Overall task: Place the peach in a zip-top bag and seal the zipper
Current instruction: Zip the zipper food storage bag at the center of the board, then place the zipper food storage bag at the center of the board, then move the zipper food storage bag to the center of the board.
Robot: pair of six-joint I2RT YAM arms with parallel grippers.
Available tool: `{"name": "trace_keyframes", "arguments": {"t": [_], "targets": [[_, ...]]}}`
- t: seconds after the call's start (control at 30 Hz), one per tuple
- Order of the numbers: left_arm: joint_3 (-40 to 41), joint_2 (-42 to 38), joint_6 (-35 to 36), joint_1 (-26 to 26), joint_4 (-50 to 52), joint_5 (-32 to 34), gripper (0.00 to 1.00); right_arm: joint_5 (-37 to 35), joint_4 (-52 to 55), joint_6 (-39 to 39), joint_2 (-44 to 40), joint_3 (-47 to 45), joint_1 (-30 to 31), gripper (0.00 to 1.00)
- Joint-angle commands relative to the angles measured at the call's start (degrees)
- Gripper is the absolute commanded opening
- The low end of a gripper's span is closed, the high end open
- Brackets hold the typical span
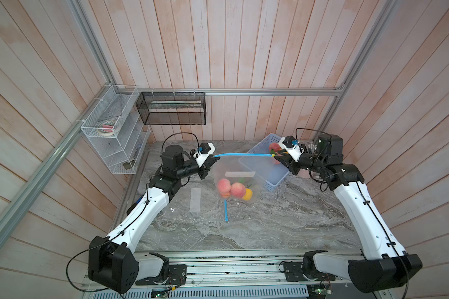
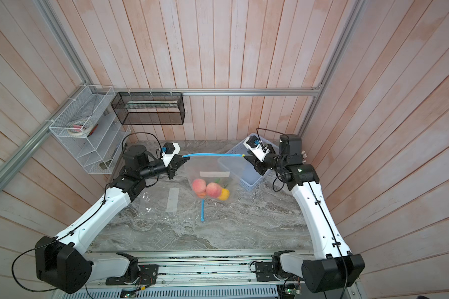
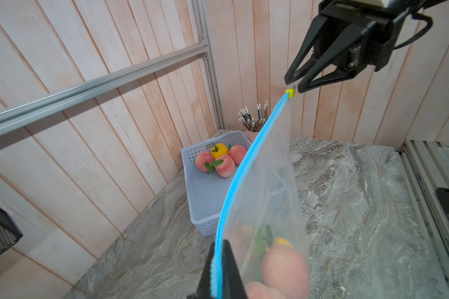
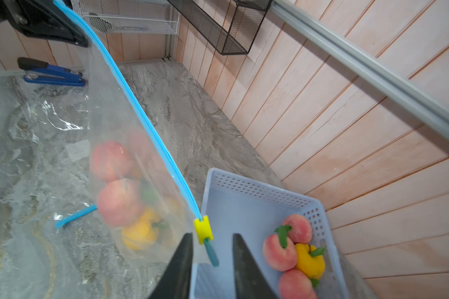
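Observation:
A clear zip-top bag (image 1: 240,168) hangs above the table with its blue zipper (image 1: 244,154) stretched between my two grippers. Peaches and a yellow fruit (image 1: 247,194) sit at its bottom. My left gripper (image 1: 217,160) (image 3: 220,248) is shut on one end of the zipper strip. At the other end sits the yellow slider (image 4: 203,230) (image 3: 290,93). My right gripper (image 4: 213,236) (image 2: 245,156) is open, with its jaws standing on either side of the zipper's tail just past the slider, not touching it.
A blue basket (image 4: 257,186) (image 1: 272,181) with more peaches (image 4: 279,252) stands at the back right, under the right gripper. A second clear bag (image 1: 192,207) with a blue zipper (image 1: 226,211) lies flat on the table. A pencil cup (image 3: 253,124), a stapler (image 4: 52,73) and wall racks (image 1: 114,134) are nearby.

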State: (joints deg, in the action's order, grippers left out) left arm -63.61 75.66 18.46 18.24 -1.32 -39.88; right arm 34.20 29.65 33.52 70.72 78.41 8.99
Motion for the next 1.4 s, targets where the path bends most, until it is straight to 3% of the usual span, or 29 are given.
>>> {"name": "trace_keyframes", "arguments": {"t": [0.0, 0.13, 0.27, 0.37, 0.4, 0.43, 0.5, 0.57, 0.7, 0.9, 1.1, 1.17, 1.23, 1.37], "targets": [[0.77, 1.86, -7.23, -0.4, -5.23, 3.6, 0.0, 1.56, -12.33, -10.21, -3.8, -3.75, -0.2, 0.61], [0.42, 4.01, -12.11, -0.42, -8.03, 13.2, 0.0, -3.17, -24.88, -20.79, -7.84, -9.82, -0.28, 0.71], [-1.54, 6.56, -16.14, -1.16, -7.82, 25.36, 0.0, -12.08, -31.79, -29.79, -10.25, -15.19, -0.29, 0.74], [-2.21, 7.4, -20.14, -2.88, -7.99, 30.81, 0.0, -20.48, -34.86, -34.21, -12.25, -20.08, -0.29, 0.74], [-2.32, 7.42, -21.86, -3.51, -7.99, 32.8, 0.06, -23.2, -35.71, -35.34, -13.03, -21.82, -0.28, 0.74], [-2.3, 7.4, -22.44, -3.99, -7.92, 34.35, 0.2, -25.41, -36.25, -36.18, -13.67, -23.43, -0.38, 0.74], [-1.75, 6.52, -25.53, -4.93, -7.76, 37.57, 0.6, -28.87, -37.28, -37.95, -15.21, -26.63, -0.47, 0.76], [-0.63, 4.93, -26.96, -5.95, -7.35, 39.29, 0.76, -30.5, -38.02, -39.48, -16.8, -29.78, -0.58, 0.79], [2.94, 0.22, -32.6, -9.68, -4.75, 41.12, 0.98, -35.37, -39.76, -42.93, -20.26, -35.77, -1.0, 0.85], [11.8, -8.44, -39.2, -14.02, -1.81, 38.24, 1.0, -40.28, -40.81, -46.34, -23.5, -41.75, -2.17, 0.89], [15.71, -11.02, -45.64, -13.96, 6.26, 23.72, 1.0, -25.09, -36.85, -53.5, -18.71, -40.85, -2.0, 0.89], [15.04, -10.08, -46.72, -13.62, 10.97, 21.67, 1.0, -20.28, -34.54, -56.64, -14.69, -39.93, -1.1, 0.89], [14.92, -9.53, -46.64, -12.75, 14.44, 21.23, 1.0, -18.56, -33.27, -58.39, -10.81, -39.46, 1.55, 0.89], [15.56, -9.31, -46.41, -9.99, 17.55, 22.84, 1.0, -22.91, -34.89, -61.28, -4.01, -39.58, 12.62, 0.88]]}}
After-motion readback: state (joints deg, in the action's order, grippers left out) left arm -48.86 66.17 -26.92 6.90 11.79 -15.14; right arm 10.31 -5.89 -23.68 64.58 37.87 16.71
